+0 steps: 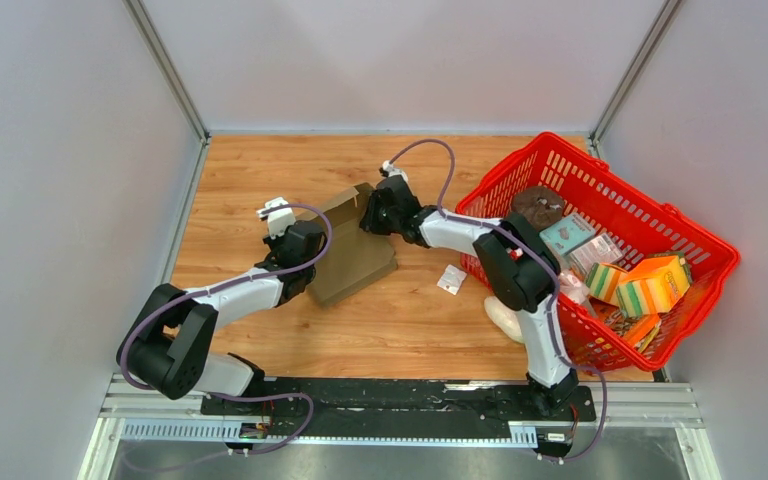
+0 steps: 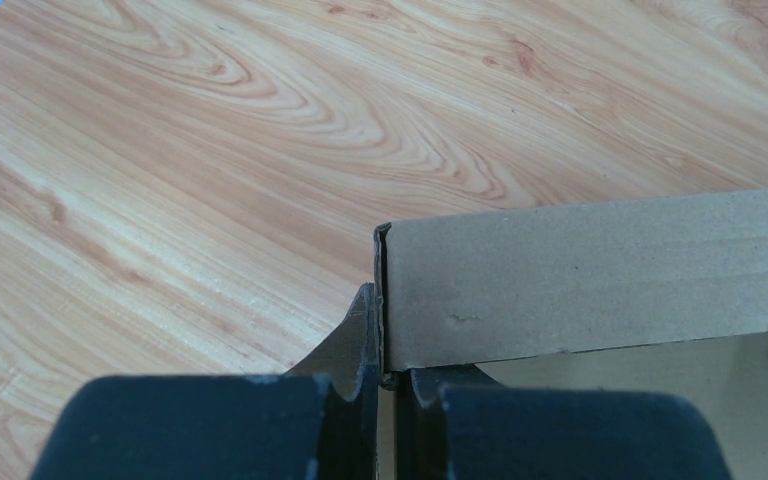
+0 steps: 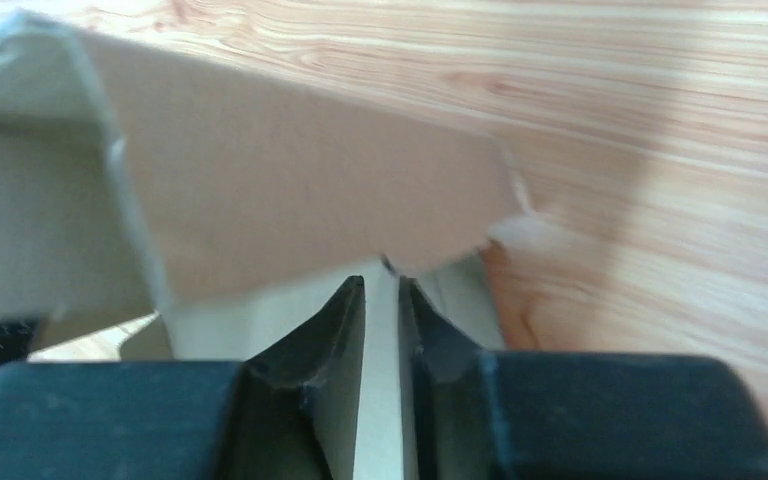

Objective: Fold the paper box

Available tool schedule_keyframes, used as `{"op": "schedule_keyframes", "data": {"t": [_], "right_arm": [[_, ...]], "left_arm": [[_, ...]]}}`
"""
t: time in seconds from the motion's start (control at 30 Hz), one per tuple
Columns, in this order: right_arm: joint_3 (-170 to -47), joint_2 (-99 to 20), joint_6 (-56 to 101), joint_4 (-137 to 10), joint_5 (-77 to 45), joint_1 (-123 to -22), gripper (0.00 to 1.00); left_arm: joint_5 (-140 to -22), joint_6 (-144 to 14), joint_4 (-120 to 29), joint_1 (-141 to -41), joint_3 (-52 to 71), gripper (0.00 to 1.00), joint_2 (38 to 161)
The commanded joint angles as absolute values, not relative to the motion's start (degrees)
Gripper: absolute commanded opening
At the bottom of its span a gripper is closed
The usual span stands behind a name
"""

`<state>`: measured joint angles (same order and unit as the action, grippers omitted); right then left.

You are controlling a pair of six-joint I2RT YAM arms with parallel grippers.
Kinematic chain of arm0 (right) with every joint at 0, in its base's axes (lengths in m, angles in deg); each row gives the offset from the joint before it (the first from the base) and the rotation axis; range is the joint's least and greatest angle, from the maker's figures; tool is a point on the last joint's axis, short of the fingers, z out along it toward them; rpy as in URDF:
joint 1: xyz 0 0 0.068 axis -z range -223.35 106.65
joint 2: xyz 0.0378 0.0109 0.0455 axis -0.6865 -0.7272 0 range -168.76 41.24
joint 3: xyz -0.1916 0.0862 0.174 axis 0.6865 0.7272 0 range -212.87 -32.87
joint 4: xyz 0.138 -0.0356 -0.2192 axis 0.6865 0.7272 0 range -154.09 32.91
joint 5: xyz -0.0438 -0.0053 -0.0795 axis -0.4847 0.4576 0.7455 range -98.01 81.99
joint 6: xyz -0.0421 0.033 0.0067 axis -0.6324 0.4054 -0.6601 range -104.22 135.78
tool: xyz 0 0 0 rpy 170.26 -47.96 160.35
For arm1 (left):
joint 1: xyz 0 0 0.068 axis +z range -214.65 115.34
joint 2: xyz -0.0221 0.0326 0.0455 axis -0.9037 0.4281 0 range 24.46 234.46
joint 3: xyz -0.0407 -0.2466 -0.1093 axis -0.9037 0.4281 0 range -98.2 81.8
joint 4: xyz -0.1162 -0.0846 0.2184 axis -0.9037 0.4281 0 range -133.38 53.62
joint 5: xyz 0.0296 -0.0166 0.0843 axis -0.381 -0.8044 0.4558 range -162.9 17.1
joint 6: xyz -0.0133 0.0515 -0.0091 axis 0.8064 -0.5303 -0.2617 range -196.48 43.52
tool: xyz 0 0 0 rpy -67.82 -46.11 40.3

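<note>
The paper box (image 1: 360,255) is plain brown cardboard, partly raised into shape, in the middle of the wooden table. My left gripper (image 1: 310,268) is at its left side. In the left wrist view the left gripper (image 2: 388,340) is shut on the end of an upright cardboard wall (image 2: 600,280). My right gripper (image 1: 368,216) is at the box's far right corner. In the right wrist view the right gripper (image 3: 380,285) is slightly open and empty, under a tilted, blurred flap (image 3: 290,190).
A red plastic basket (image 1: 510,185) full of packets and sponges stands at the right. A small white packet (image 1: 451,279) lies on the table between box and basket. A pale object (image 1: 505,318) lies by the basket's near corner. Grey walls enclose the table (image 1: 260,170).
</note>
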<state>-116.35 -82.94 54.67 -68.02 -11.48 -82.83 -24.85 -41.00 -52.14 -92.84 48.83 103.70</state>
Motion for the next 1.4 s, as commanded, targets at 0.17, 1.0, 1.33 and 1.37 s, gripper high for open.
{"op": "schedule_keyframes", "data": {"t": [0.17,1.0,1.33,1.37], "right_arm": [[-115.0,-65.0,36.9,-56.3,3.9,-82.6,0.47],[-126.3,-75.5,25.4,-57.2,-8.7,-81.6,0.22],[-125.1,-71.5,29.0,-54.9,-5.7,-84.3,0.0],[-125.0,-70.8,30.4,-54.6,-5.6,-84.5,0.0]], "left_arm": [[-25.9,-40.5,-52.9,-93.0,47.4,0.0,103.7],[-26.5,-40.7,-53.1,-93.0,47.4,0.0,103.6],[-26.5,-40.4,-53.1,-93.0,47.4,0.0,103.7],[-26.4,-40.4,-53.1,-93.0,47.4,0.0,103.7]]}}
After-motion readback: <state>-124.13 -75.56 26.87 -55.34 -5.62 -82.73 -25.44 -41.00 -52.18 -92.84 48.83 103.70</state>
